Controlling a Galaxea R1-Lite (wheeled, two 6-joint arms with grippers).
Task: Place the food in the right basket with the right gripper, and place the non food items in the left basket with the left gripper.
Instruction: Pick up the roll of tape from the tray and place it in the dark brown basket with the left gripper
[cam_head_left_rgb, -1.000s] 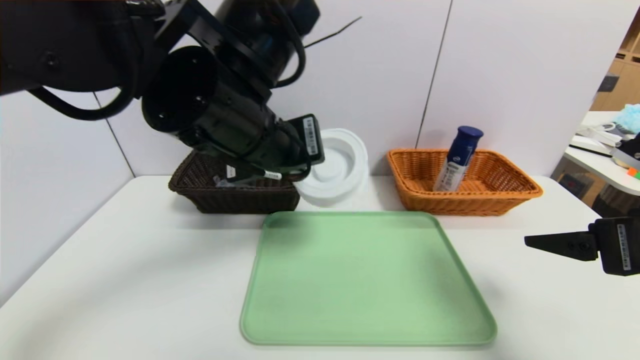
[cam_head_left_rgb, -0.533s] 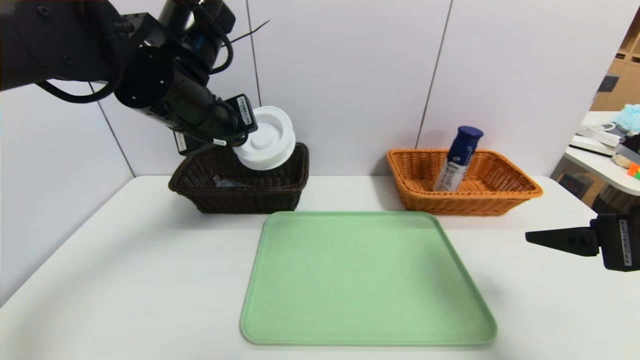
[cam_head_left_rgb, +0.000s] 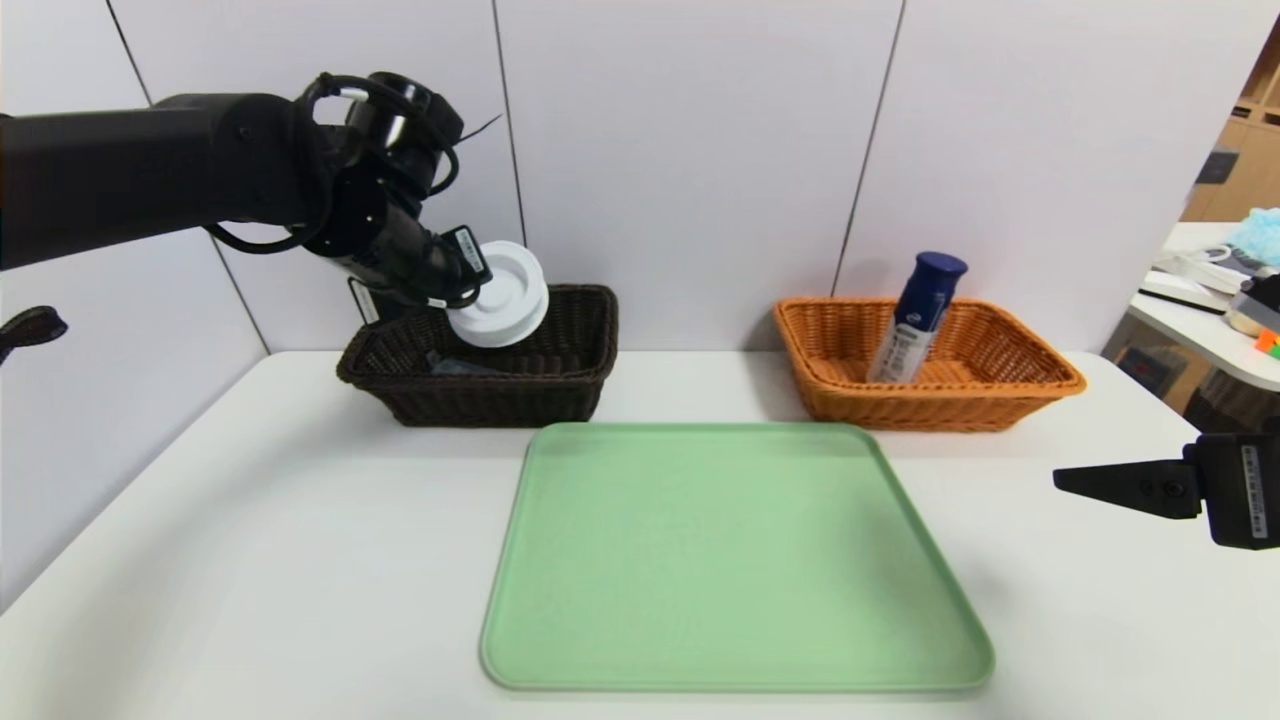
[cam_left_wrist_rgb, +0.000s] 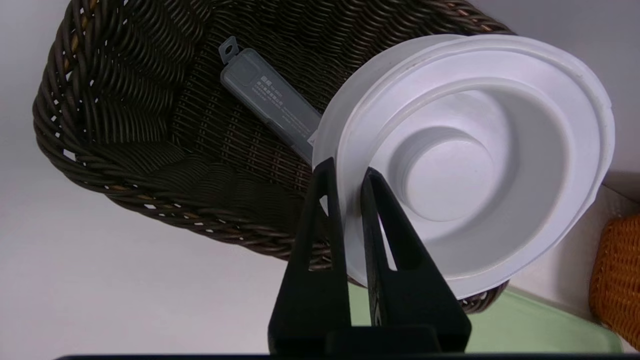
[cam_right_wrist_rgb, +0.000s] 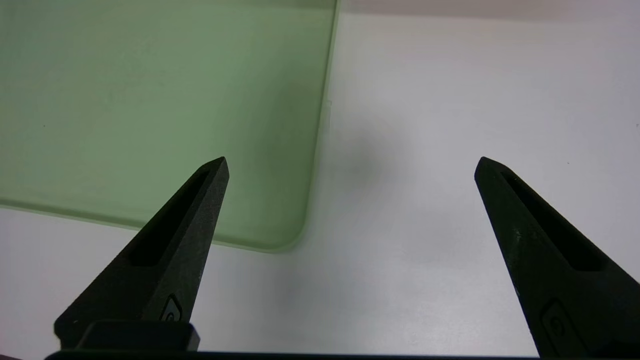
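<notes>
I am looking at a white tabletop (cam_head_left_rgb: 250, 520) set against pale wall panels, with a bare green tray (cam_head_left_rgb: 735, 560) in the middle and two wicker baskets along the back edge. My left pincer (cam_left_wrist_rgb: 346, 172) is clenched on the rim of the white round container (cam_left_wrist_rgb: 470, 165), holding it tilted on edge above the dark brown left basket (cam_head_left_rgb: 480, 380). In the left wrist view the container hangs over the basket's inner end, the end nearest the tray, and part of it reaches past the rim there. The grey case (cam_left_wrist_rgb: 270, 107) already lies flat on the basket floor. Over in the orange right basket (cam_head_left_rgb: 930, 385), the blue-capped bottle (cam_head_left_rgb: 915, 318) leans against the back wall, so the food side looks done to me. My right pincer (cam_right_wrist_rgb: 350, 162) is parked low over the tabletop beside the tray's corner, spread wide and holding nothing.

My worries from here:
- If I let go now, the container may catch the woven rim and tip out toward the tray, since it sits off-centre over the basket.
- The grip is only a thin pinch on the lip, so a quick move could let it swivel or slip.
- Dropped from this height on its edge, it could roll, bounce, or land on the case and shove it.
</notes>
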